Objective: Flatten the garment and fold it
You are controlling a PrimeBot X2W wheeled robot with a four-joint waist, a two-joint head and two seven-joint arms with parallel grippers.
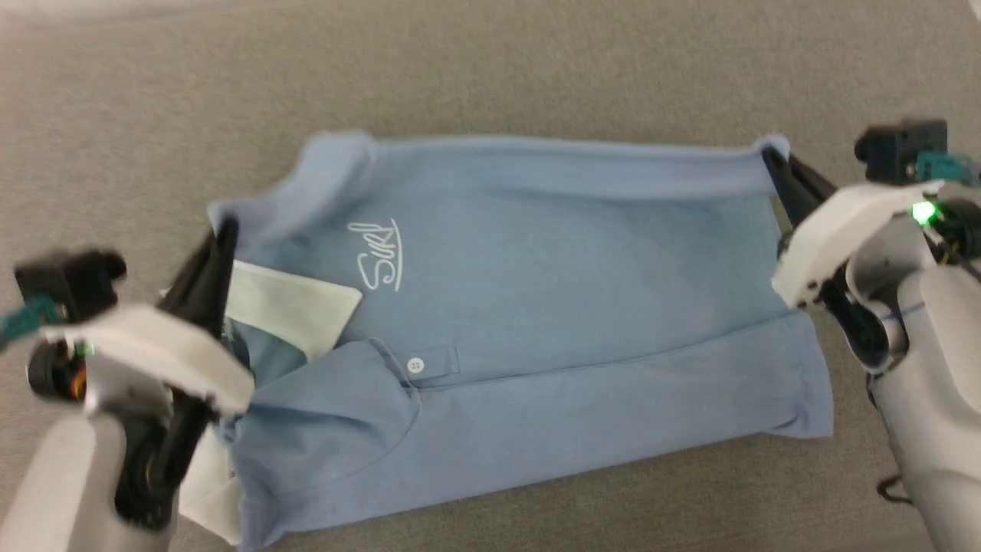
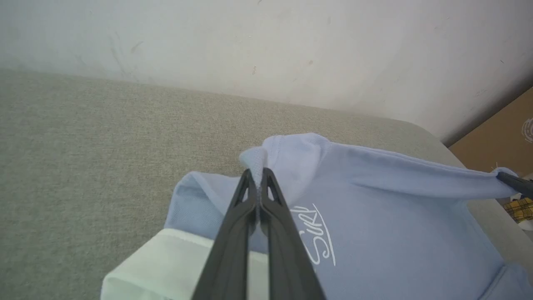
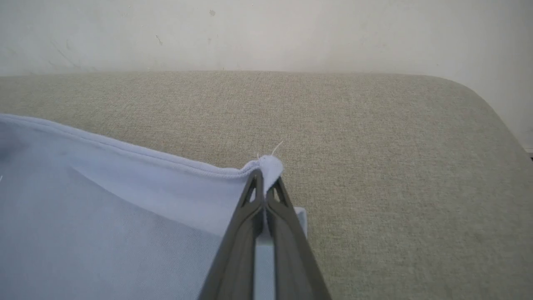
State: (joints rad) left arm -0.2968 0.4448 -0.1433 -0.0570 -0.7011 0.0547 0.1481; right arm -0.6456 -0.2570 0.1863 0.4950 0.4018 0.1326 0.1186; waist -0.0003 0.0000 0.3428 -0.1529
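The garment point(image 1: 536, 307), a light blue polo shirt with a white collar point(image 1: 291, 303) and white script logo point(image 1: 377, 257), lies sideways on a grey cushion, its near long side folded over the middle. My left gripper point(image 1: 226, 230) is shut on the cloth at the shoulder end; in the left wrist view its tips point(image 2: 258, 173) pinch a raised fold of the garment point(image 2: 374, 216). My right gripper point(image 1: 770, 157) is shut on the far hem corner, and the right wrist view shows that corner clamped between its tips point(image 3: 263, 177), the garment point(image 3: 104, 208) spreading left.
The grey fabric surface point(image 1: 490, 69) runs well beyond the shirt on all sides. A pale wall point(image 3: 266, 33) stands behind its far edge. A brown cardboard box point(image 2: 499, 141) sits past the cushion's rounded corner in the left wrist view.
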